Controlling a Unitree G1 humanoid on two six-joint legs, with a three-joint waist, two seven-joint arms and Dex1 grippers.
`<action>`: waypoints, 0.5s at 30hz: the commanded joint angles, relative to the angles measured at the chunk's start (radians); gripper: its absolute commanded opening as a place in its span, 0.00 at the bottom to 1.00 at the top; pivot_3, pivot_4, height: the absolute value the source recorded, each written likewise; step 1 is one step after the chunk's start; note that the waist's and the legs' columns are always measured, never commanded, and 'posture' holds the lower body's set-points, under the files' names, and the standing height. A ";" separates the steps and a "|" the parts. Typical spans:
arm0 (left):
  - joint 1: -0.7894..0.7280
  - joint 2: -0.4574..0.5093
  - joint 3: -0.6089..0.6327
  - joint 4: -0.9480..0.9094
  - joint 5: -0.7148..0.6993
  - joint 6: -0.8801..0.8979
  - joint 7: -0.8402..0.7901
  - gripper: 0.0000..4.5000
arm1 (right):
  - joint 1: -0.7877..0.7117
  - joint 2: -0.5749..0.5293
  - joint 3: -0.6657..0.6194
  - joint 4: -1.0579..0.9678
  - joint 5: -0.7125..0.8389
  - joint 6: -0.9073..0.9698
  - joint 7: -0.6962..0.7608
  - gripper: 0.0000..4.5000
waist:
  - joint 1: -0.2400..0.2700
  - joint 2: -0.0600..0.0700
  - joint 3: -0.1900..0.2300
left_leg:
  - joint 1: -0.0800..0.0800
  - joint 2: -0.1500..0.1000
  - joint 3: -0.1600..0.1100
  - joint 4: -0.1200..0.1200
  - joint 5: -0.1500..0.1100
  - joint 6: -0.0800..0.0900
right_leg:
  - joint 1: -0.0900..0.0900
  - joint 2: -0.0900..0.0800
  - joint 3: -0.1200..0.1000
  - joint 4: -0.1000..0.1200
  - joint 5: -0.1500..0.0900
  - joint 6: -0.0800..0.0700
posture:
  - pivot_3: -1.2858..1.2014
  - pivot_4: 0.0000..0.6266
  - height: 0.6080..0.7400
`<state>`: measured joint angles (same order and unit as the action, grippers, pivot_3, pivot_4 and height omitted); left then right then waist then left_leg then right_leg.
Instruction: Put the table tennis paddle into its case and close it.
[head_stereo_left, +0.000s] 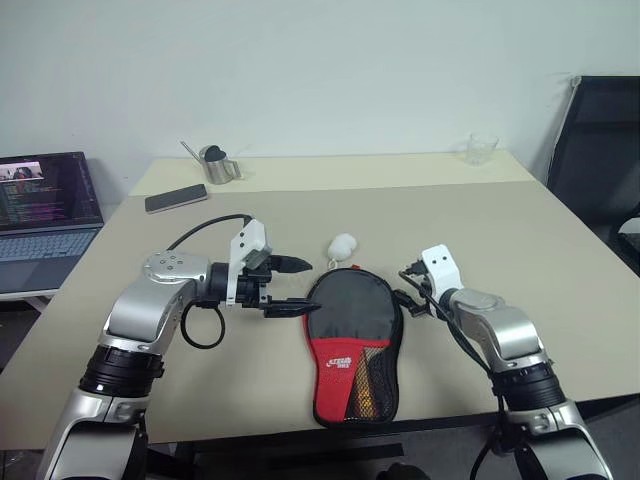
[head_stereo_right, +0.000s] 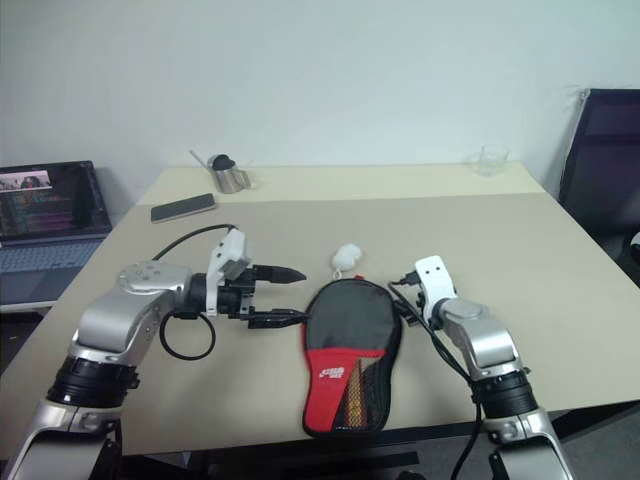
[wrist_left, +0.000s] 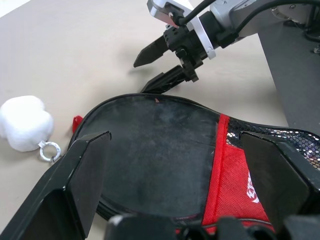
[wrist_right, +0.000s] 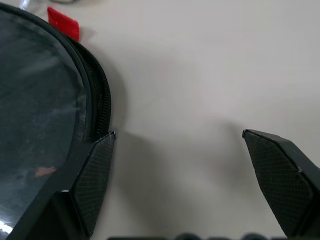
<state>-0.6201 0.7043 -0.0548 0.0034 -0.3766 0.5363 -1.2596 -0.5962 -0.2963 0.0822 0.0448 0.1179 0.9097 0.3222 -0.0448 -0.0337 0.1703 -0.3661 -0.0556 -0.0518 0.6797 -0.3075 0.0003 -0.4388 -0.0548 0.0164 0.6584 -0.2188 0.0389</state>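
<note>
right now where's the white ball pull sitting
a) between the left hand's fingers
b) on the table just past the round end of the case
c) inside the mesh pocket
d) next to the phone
b: the white ball pull lies on the table just beyond the rounded end of the case, apart from both open hands.
</note>
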 joint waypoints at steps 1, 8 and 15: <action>-0.022 -0.040 -0.014 -0.012 0.026 -0.017 0.081 0.99 | -0.041 -0.016 -0.013 0.007 -0.008 -0.034 0.006 1.00 | 0.000 0.000 0.000 | 0.000 0.000 0.000 0.000 0.000 0.000 | 0.000 0.000 0.000 0.000 0.000 0.000 | 0.52 0.24 1.00; -0.009 -0.284 -0.111 0.079 0.126 -0.046 0.320 0.99 | -0.179 -0.011 -0.125 0.096 0.032 -0.072 -0.013 1.00 | 0.016 0.000 0.000 | -0.001 -0.001 0.000 0.000 0.000 0.000 | 0.000 -0.001 0.000 0.000 0.000 0.000 | 0.52 0.24 1.00; 0.011 -0.380 -0.153 0.201 0.198 -0.077 0.427 0.99 | -0.416 0.079 -0.183 0.384 0.047 -0.212 -0.056 1.00 | -0.001 0.001 0.000 | 0.000 0.000 0.001 -0.001 0.001 -0.001 | -0.001 0.000 0.001 0.001 0.000 0.000 | 0.52 0.24 1.00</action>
<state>-0.6094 0.3298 -0.2096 0.2020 -0.1945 0.4828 -0.8576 -0.9715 -0.2352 -0.0878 0.3788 0.1499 0.7494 0.2757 -0.0454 -0.0331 0.1702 -0.3658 -0.0557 -0.0512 0.6785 -0.3072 -0.0002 -0.4400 -0.0549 0.0172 0.6590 -0.2187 0.0385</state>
